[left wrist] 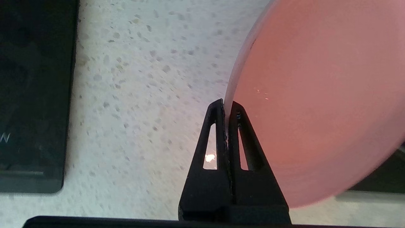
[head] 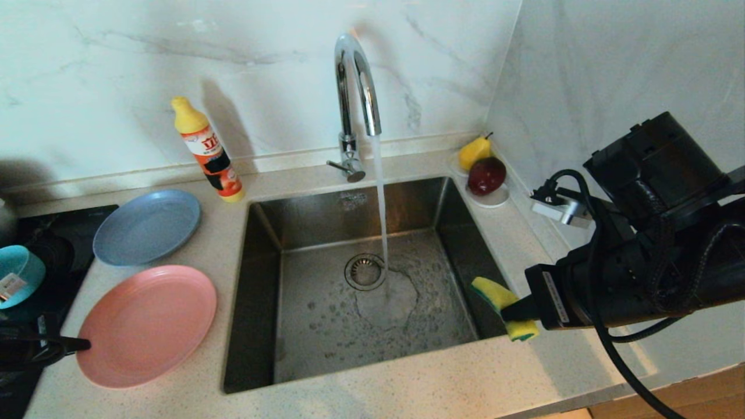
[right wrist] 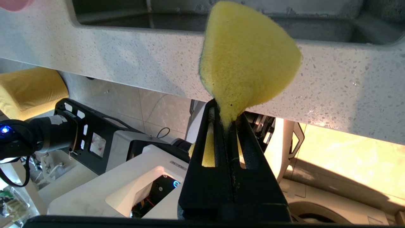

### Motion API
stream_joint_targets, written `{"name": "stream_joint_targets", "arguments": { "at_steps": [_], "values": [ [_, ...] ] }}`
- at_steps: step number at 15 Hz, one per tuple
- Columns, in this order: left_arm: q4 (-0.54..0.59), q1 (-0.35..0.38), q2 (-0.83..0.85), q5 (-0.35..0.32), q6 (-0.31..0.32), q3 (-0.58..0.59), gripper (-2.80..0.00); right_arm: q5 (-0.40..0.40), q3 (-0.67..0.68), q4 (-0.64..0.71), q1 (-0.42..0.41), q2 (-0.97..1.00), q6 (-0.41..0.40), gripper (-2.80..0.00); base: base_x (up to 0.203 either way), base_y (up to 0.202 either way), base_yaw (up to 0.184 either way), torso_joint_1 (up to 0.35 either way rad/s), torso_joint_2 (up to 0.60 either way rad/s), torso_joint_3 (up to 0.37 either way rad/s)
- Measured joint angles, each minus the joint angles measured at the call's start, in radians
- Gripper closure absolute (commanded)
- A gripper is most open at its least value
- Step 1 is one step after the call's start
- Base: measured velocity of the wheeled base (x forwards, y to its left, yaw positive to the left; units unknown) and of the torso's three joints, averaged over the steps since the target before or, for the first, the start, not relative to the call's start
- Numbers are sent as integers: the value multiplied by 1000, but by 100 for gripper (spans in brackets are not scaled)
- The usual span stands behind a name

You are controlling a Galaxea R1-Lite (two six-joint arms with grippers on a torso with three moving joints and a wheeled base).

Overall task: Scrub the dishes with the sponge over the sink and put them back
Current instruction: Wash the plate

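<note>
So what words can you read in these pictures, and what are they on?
"立" in big red writing on the orange detergent bottle; its smaller print is too small to read.
White tag on the teal bowl: too small to read.
White label on the right arm: too blurred to read.
Pale mark on the black cooktop: cut off, unreadable.

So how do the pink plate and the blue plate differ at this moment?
The pink plate lies nearer the counter's front edge; the blue plate sits behind it, toward the wall. The left end effector is shut on the pink plate's rim; nothing touches the blue plate. They differ in colour. Both are round, look alike in size, and sit left of the sink.
</note>
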Motion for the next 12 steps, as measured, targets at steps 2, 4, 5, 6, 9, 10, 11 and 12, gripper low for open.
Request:
{"name": "stream_joint_targets", "arguments": {
  "at_steps": [2, 4, 5, 6, 9, 10, 11, 12],
  "values": [
    [9, 0, -43, -27, -14, 5, 0, 1, 2, 0, 0, 5, 0, 0, 0, 0, 0, 0, 0, 0],
    [48, -1, -101, -69, -19, 3, 0, 1, 2, -20, 0, 11, -1, 0, 0, 0, 0, 0, 0, 0],
    [74, -4, -130, -81, -19, 1, 0, 1, 3, -25, 0, 14, -2, 0, 0, 0, 0, 0, 0, 0],
    [98, -11, -165, -101, -22, -1, 0, 1, 4, -26, 0, 19, -1, 0, 0, 0, 0, 0, 0, 0],
    [133, -68, -263, -125, -55, -11, 0, 2, 4, -27, 0, 30, -1, 0, 0, 0, 0, 0, 0, 0],
    [135, -98, -288, -126, -76, -19, 0, 3, 6, -27, 1, 31, 0, 0, 0, 0, 0, 0, 0, 0],
    [132, -129, -305, -125, -97, -25, 0, 2, 6, -27, 1, 30, 0, 0, 0, 0, 0, 0, 0, 0],
    [128, -166, -318, -117, -117, -34, 0, 2, 6, -27, 1, 28, 0, 0, 0, 0, 0, 0, 0, 0]
  ]
}}
